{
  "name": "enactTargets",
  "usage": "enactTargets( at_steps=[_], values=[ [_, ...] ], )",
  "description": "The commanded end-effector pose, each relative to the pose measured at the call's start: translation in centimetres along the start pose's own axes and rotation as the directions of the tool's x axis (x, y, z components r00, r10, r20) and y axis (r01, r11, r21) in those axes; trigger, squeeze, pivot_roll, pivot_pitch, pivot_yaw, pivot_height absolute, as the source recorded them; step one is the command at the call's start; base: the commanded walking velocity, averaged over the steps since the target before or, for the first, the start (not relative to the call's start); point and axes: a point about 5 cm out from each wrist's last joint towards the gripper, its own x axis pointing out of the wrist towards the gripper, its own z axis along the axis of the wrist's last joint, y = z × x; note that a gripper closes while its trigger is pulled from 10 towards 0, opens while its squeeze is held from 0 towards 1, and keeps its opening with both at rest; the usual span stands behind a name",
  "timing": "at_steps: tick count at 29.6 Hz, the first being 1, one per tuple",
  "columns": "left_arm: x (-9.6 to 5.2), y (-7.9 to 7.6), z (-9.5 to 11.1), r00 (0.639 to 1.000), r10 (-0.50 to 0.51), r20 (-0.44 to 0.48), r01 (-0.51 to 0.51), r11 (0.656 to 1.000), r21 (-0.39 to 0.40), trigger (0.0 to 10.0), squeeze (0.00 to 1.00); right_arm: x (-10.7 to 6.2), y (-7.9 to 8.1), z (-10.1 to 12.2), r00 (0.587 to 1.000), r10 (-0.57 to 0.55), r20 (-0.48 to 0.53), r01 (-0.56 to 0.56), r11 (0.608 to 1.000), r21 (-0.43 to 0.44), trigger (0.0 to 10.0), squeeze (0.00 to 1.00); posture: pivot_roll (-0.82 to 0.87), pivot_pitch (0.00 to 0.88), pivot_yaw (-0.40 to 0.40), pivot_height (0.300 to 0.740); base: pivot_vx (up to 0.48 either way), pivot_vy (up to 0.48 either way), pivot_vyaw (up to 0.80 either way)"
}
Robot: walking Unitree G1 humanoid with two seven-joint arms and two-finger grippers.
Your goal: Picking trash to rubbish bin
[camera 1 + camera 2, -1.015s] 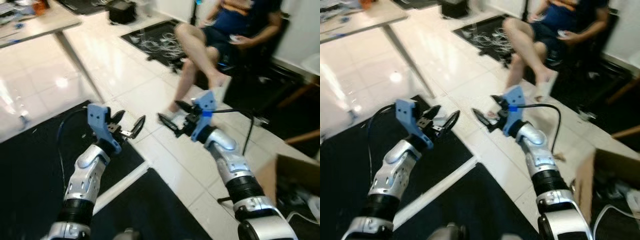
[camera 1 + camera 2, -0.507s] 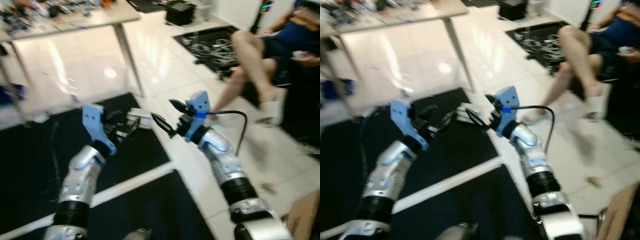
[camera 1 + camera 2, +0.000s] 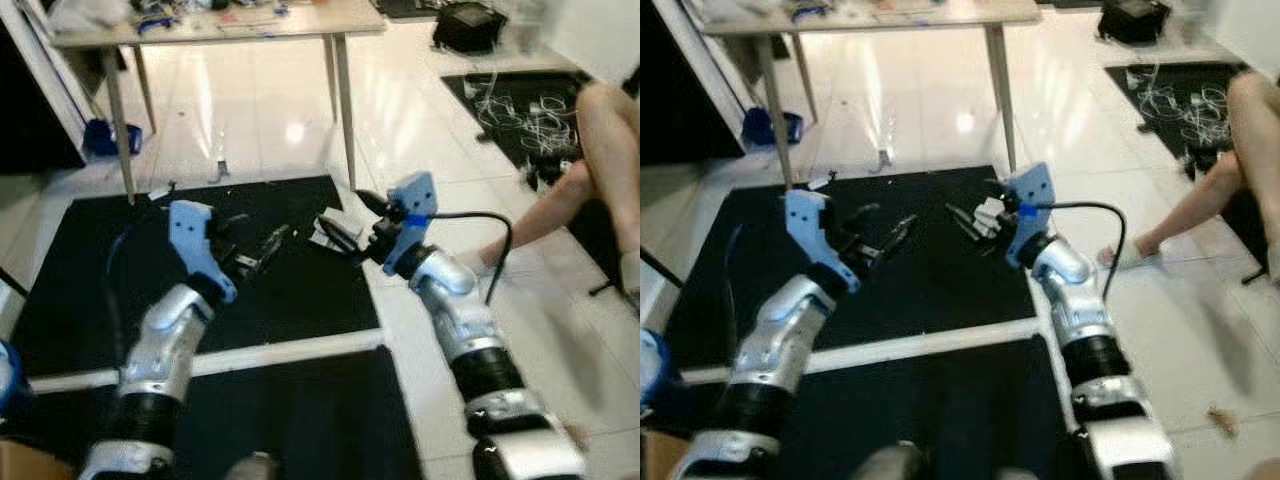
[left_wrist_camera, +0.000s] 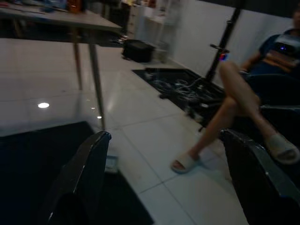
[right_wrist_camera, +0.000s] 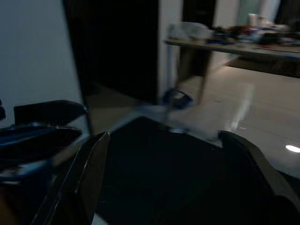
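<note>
Trash here is a small crumpled piece of white paper or packaging (image 3: 330, 228) lying on the black floor mat (image 3: 80, 270), close to the mat's far right corner. It sits just past the tips of the right end effector (image 3: 350, 225), a little ahead of and below them, while the left end effector (image 3: 262, 243) hovers further off, with the scrap away to its right. So the right arm looks the nearer one for the pick. The scrap seems to stretch roughly across the right fingers' line, though blur makes that uncertain. Both end effectors hang above the mat with fingers spread, nothing between them. A light wooden worktop (image 3: 200, 22) on thin legs stands beyond the mat. A seated person's bare leg (image 3: 600, 170) lies well off to the right.
</note>
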Motion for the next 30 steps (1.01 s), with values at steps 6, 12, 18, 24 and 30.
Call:
enactTargets(
  at_steps=[6,12,18,24,30],
  values=[
    [0.20,-0.23,-0.49,1.000,-0.008,-0.020,0.008,1.000,-0.016,10.0,0.00,-0.50,-0.35,-0.08,1.000,-0.014,0.020,0.014,1.000,0.019,10.0,0.00,0.02,0.000,-0.009,0.740,0.000,0.000,0.37],
    [0.32,-0.39,-0.59,1.000,-0.017,-0.021,0.017,1.000,-0.020,10.0,0.00,-0.61,-0.51,-0.05,1.000,-0.017,0.019,0.017,1.000,0.016,10.0,0.00,0.02,0.000,-0.015,0.740,0.343,0.000,0.00],
    [0.35,-0.43,-0.63,1.000,-0.019,-0.021,0.019,1.000,-0.021,10.0,0.00,-0.60,-0.55,-0.06,1.000,-0.015,0.014,0.015,1.000,0.013,10.0,0.00,0.02,0.000,-0.017,0.740,0.358,0.000,0.00],
    [0.40,-0.47,-0.70,1.000,-0.024,-0.019,0.023,1.000,-0.021,10.0,0.00,-0.62,-0.62,-0.08,1.000,-0.013,0.011,0.013,1.000,0.011,10.0,0.00,0.01,0.000,-0.019,0.740,0.360,0.000,0.00],
    [0.42,-0.47,-0.73,1.000,-0.025,-0.019,0.025,0.999,-0.022,10.0,0.00,-0.64,-0.66,-0.10,1.000,-0.014,0.010,0.014,1.000,0.011,10.0,0.00,0.01,0.000,-0.021,0.740,0.361,0.000,0.00]
  ],
)
